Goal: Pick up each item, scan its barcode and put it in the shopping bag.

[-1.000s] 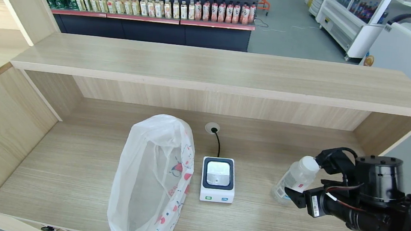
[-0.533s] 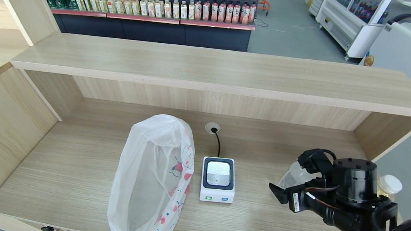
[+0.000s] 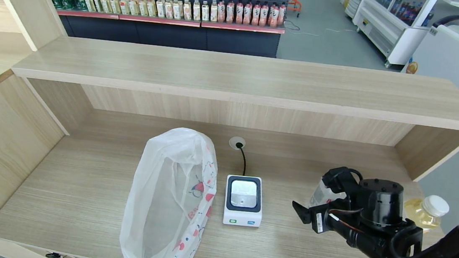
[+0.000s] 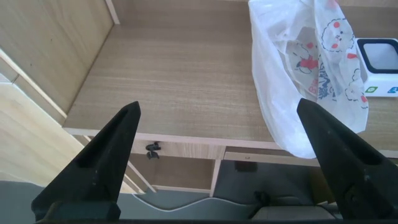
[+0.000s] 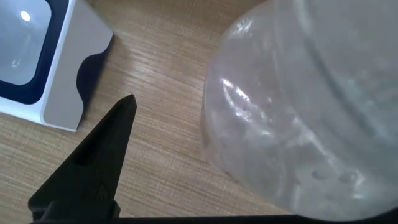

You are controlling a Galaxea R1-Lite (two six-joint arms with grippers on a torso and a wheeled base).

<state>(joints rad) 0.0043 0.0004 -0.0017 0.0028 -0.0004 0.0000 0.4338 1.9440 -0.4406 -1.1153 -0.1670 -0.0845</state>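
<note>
A clear plastic bottle (image 3: 319,195) stands on the wooden counter (image 3: 80,190), right of the barcode scanner (image 3: 243,200). My right gripper (image 3: 312,192) is open and straddles it, one finger on each side. In the right wrist view the bottle (image 5: 298,118) looms close, and bare wood shows between it and one dark finger (image 5: 93,168). The white shopping bag (image 3: 170,199) stands open left of the scanner. My left gripper (image 4: 217,106) hangs open and holds nothing, out past the counter's front edge, near the bag (image 4: 305,68).
A second bottle of yellow liquid with a white cap (image 3: 426,209) stands at the counter's right end, behind my right arm. The scanner's cable (image 3: 242,157) runs back to a hole in the counter. A raised shelf (image 3: 251,78) walls the far side.
My right gripper has moved left, closing in around the clear bottle and covering its cap. The yellow bottle came into sight behind the arm. Bag and scanner stayed put.
</note>
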